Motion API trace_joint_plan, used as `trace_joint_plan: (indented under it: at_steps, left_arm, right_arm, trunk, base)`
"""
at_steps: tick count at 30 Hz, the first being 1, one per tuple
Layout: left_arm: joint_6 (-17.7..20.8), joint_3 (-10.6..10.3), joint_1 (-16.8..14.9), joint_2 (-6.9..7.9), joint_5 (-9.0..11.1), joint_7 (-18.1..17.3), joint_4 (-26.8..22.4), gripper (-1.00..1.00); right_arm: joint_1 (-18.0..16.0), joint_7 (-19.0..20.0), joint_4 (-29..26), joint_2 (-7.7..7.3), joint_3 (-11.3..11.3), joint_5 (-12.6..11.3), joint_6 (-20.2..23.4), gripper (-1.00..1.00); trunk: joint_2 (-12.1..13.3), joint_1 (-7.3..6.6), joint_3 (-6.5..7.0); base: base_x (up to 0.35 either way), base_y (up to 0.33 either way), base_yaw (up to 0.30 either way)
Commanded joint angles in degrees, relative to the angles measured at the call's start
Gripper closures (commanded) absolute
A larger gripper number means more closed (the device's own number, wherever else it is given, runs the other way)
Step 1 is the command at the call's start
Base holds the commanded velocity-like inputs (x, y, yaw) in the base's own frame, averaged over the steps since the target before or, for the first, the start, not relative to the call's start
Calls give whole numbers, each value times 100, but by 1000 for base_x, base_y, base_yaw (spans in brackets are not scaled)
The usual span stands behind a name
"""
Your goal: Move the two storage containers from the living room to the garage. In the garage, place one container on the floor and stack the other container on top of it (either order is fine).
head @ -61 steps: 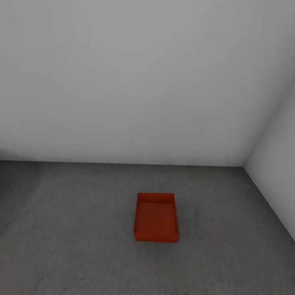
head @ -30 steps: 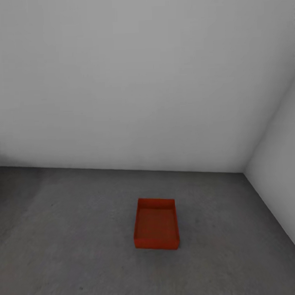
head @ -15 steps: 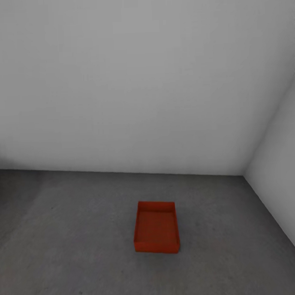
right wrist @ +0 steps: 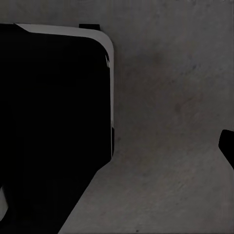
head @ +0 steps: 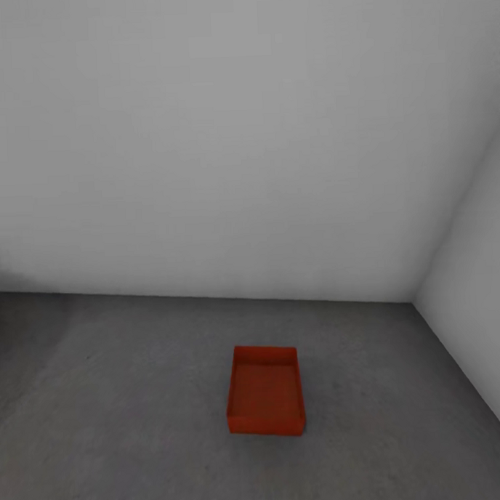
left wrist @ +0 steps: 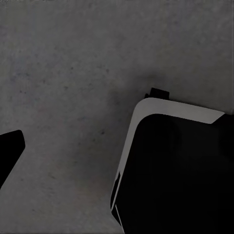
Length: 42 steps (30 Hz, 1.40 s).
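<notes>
One red-orange storage container [head: 265, 400] sits open side up on the dark grey garage floor [head: 126, 401], a short way from the corner of two plain walls, with nothing in it. In the left wrist view a dark fingertip [left wrist: 9, 151] of my left gripper hangs over bare concrete. In the right wrist view a fingertip [right wrist: 227, 145] of my right gripper also hangs over concrete. Each fingertip stands far out to the side with nothing held, so both grippers read as open. Both are well away from the container.
A grey-white back wall [head: 224, 149] meets a side wall [head: 477, 298] at the right, forming a corner behind the container. My own black, white-rimmed base [left wrist: 175, 170] shows in both wrist views [right wrist: 53, 117]. Bare concrete lies left of the container and in front of it.
The whole head picture has slid downward a little, so the camera has moved. The container keeps its place on the floor.
</notes>
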Motion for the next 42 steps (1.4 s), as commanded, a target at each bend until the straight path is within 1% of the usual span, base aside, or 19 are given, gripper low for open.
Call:
trace_joint_plan:
  at_steps: [1, 42]
  left_arm:
    - [-15, -49, -3, 0, 48, 13, 2, -100]
    - [-11, -49, -3, 0, 48, 13, 2, -100]
  right_arm:
    - [-8, -2, 18, 3, 48, -54, -34, -100]
    - [-8, 7, 18, 3, 48, -51, -38, -100]
  trunk:
    - [-8, 2, 0]
    - [-8, 2, 371]
  base:
    - [0, 0, 0]
    - [0, 0, 0]
